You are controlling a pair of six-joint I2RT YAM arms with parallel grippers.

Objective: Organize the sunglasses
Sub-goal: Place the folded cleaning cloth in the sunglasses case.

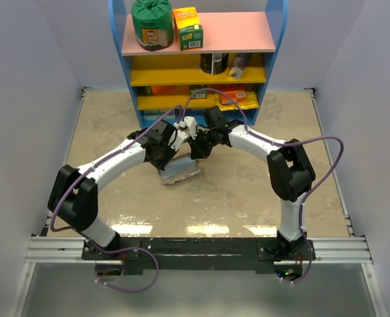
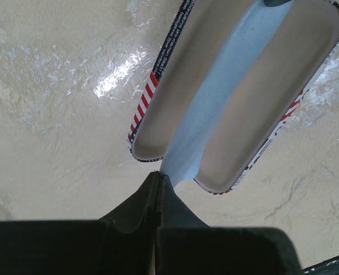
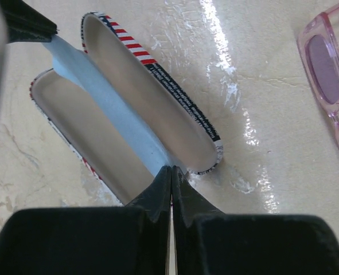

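Sunglasses (image 3: 325,71) with a pink frame and purple lenses lie flat on the pale, glossy surface (image 2: 54,114), outside the open flag-striped case (image 2: 180,91). They are off to one side of it and clear of its rim. Both arms meet over the case. The left end effector (image 2: 158,179) is pinched tight on one tip of a light blue cloth (image 2: 226,97), and the right end effector (image 3: 172,172) is pinched tight on the opposite tip. Between them the cloth runs stretched along the fold that joins the two beige-lined halves.

The thin hold at each tip looks like the weak spot. An uneven pull by either arm could tug the cloth out of the other's grasp. It could also drag the light case across the slick surface toward the glasses. If the cloth is let go in a heap or draped over the rim, it may keep the glasses from seating or the case from closing. With the two wrists crowded this close, a careless swing toward the glasses could tip a half of the case shut or strike the neighbouring arm.
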